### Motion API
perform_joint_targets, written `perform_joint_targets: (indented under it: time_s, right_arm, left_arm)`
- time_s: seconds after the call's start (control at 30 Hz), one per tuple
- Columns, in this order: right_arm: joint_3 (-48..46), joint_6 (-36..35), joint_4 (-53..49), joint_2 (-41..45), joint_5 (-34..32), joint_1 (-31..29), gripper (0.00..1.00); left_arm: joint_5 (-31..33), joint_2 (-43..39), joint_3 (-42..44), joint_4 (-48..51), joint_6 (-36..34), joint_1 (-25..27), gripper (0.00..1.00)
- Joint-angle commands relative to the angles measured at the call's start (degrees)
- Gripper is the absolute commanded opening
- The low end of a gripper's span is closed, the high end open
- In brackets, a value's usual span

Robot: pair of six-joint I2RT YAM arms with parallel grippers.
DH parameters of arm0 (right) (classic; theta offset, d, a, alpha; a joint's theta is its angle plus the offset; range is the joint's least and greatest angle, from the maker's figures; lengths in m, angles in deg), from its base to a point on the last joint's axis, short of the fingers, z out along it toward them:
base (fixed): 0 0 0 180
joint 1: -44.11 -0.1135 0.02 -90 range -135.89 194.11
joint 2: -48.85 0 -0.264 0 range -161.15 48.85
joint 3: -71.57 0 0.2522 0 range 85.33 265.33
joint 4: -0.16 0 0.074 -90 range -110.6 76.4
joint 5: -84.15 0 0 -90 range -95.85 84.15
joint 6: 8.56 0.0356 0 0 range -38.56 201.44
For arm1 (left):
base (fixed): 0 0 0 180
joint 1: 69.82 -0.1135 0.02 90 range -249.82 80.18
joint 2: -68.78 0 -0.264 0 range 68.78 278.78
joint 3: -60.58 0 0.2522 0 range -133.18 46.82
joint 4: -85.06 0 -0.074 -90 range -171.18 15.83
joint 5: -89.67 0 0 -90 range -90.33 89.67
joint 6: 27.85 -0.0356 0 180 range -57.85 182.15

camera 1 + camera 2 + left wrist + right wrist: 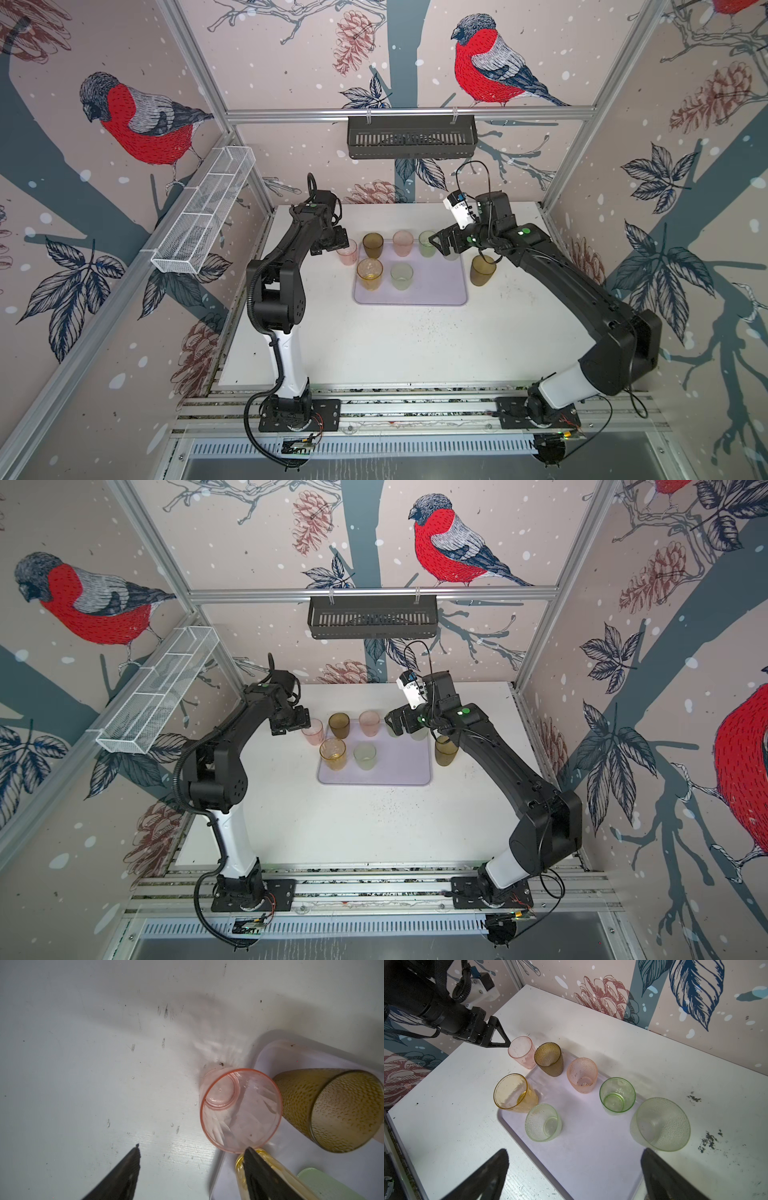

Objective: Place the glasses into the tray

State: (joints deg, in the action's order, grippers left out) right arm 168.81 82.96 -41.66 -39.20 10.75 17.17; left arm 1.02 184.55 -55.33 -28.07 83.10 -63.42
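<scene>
Pink tumbler [521, 1051] stands just outside the tray [591, 1153]: light, slippery; grip mid-wall. Left gripper [191, 1147] gapes empty beside it; right gripper [575, 1159] wide, empty.

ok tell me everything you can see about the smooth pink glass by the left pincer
The smooth pink glass is a clear, pale pink tumbler that looks like plastic, tapering to a small round base. It stands upright and empty on the white table, just outside the tray corner, beside the brown dimpled glass. The left pincer is open, one fingertip at its rim.
</scene>
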Motion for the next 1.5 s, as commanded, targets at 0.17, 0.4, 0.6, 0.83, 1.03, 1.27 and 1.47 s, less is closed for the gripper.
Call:
perform_joint_targets:
  time_s: [0.17,0.4,0.6,0.83,1.03,1.27,1.47]
  right_arm:
    - [0.5,-0.3,0.8,0.2,-0.3,0.0,1.00]
    - [0.2,-0.5,0.9,0.1,0.1,0.0,1.00]
    - [0.3,-0.5,0.9,-0.2,0.9,0.0,1.00]
    - [0.8,-0.4,0.8,-0.6,1.1,0.0,1.00]
    - [0.7,-0.4,0.8,-0.8,1.1,-0.1,1.00]
    - [0.6,-0.4,0.8,-1.0,1.0,-0.1,1.00]
    - [0.6,-0.5,0.7,-0.9,1.0,-0.1,1.00]
  left_arm:
    - [0.9,3.2,-3.1,0.0,-0.7,-0.2,0.63]
    - [0.9,4.4,-3.4,-0.4,-0.6,-0.2,0.55]
    - [-0.1,5.0,-3.2,-1.3,-0.3,-0.2,0.43]
    - [0.1,6.2,-3.6,-1.6,-0.3,-0.2,0.33]
    - [0.1,6.8,-3.6,-1.7,-0.3,-0.2,0.28]
    - [-0.1,7.1,-3.8,-1.9,-0.2,-0.2,0.23]
    - [-0.4,7.3,-4.0,-2.0,0.0,-0.2,0.19]
